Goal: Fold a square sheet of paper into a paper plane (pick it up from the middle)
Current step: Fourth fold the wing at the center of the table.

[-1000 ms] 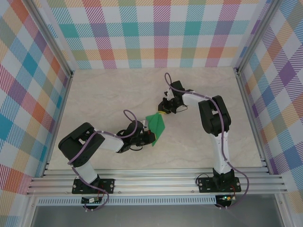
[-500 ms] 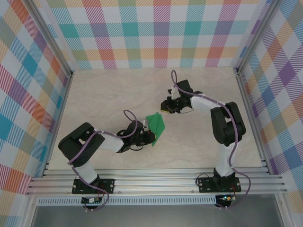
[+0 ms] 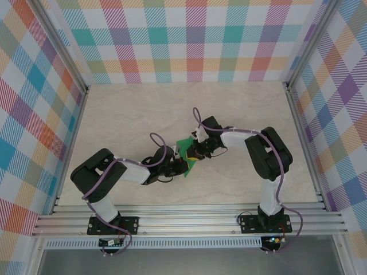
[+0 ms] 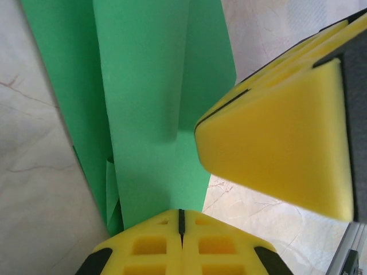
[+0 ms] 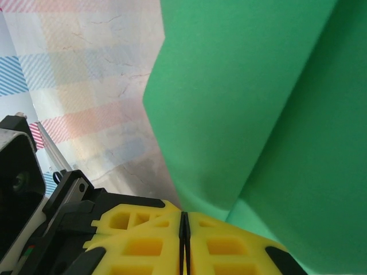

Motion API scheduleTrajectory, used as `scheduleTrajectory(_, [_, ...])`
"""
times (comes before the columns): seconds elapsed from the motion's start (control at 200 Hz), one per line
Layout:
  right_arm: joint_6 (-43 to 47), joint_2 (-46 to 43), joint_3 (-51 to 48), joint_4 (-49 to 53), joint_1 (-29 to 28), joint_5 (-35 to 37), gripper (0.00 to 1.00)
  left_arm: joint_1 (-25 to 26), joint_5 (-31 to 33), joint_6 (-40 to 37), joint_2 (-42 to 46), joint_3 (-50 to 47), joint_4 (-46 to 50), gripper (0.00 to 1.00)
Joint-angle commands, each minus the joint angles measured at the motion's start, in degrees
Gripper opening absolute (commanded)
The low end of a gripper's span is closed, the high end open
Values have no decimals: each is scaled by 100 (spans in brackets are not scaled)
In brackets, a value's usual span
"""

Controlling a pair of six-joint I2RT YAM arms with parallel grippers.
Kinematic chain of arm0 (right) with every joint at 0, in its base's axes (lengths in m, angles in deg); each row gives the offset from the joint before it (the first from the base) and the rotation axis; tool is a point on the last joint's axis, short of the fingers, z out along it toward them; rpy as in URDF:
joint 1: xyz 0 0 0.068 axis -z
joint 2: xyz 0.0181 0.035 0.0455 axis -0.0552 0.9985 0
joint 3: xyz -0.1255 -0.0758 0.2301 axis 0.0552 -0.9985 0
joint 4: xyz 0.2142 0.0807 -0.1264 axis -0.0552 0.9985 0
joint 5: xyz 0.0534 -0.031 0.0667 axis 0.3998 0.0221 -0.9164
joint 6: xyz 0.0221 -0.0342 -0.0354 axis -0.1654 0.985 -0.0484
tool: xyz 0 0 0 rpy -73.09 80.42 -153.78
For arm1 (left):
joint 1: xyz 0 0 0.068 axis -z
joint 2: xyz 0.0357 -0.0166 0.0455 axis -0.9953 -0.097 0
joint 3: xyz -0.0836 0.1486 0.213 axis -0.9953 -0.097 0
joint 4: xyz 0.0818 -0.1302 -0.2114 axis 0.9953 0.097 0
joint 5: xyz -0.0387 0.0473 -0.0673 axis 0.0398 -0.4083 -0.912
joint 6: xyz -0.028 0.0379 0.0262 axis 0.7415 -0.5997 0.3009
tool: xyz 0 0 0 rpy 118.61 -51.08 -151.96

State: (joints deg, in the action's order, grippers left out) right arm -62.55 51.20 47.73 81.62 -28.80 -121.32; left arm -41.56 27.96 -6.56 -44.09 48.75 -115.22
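Pale marbled table (image 3: pixel 132 109), aluminium rails (image 3: pixel 189 220) bordering

green paper (image 4: pixel 149 86) matt, smooth; left end effector (image 4: pixel 180 212) yellow foam-like; table (image 3: pixel 143 109) marbled, satin

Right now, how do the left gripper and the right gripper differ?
The left gripper is shut on the green paper and holds it; the right gripper is slightly open right at the paper and does not pinch it. The left gripper sits left of the paper, the right gripper right of it. Both are yellow at the ends.
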Motion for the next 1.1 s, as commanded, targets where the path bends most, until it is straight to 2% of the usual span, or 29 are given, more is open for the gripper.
scheduleTrajectory(0.0, [64, 164, -112, -159, -98, -184, 11, 80, 55, -69, -321, -228, 1356, 0])
scheduleTrajectory(0.26, [185, 545, 39, 182, -126, 625, 10, 81, 47, -94, -342, -212, 1380, 0])
scheduleTrajectory(0.54, [110, 498, 529, 331, -46, 1595, 10, 89, 55, -114, -347, -281, 1405, 0])
scheduleTrajectory(1.095, [18, 1144, 1498, 179, 673, 1361, 12, 103, 11, -108, -372, -333, 1345, 0])
